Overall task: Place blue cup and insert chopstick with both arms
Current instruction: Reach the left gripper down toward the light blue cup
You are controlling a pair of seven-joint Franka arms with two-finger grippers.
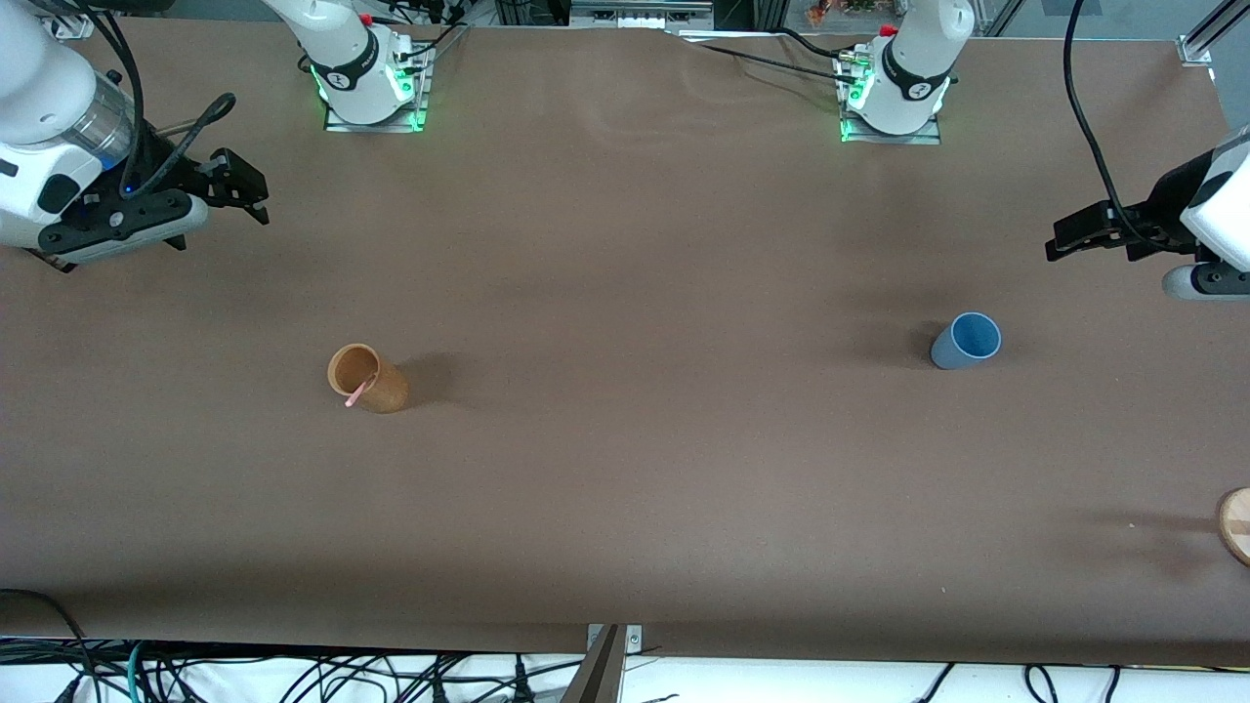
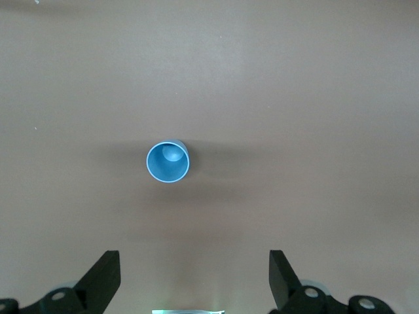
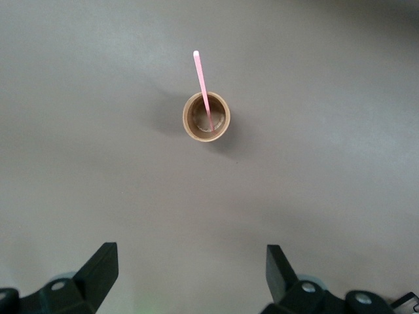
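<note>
The right gripper (image 1: 256,202) hangs wide open and empty over bare table (image 1: 625,488) at the right arm's end, with the chopstick (image 1: 355,393) leaning in the tan cup (image 1: 369,379). Toward the left arm's end the blue cup (image 1: 965,341) stands upright and empty, and the left gripper (image 1: 1060,242) hangs above the table near it, wide open, holding nothing

- Small light-blue tapered cup (image 1: 965,342): smooth, matt, plastic-looking.
- Taller orange-brown cup (image 1: 368,378): finely grained, cork-like, dull.
- Thin pink chopstick (image 3: 203,82): smooth.
- Brown table covering (image 1: 625,488): matt, paper-like, faintly creased.
- Round pale wooden disc (image 1: 1237,522): visible grain.
</note>
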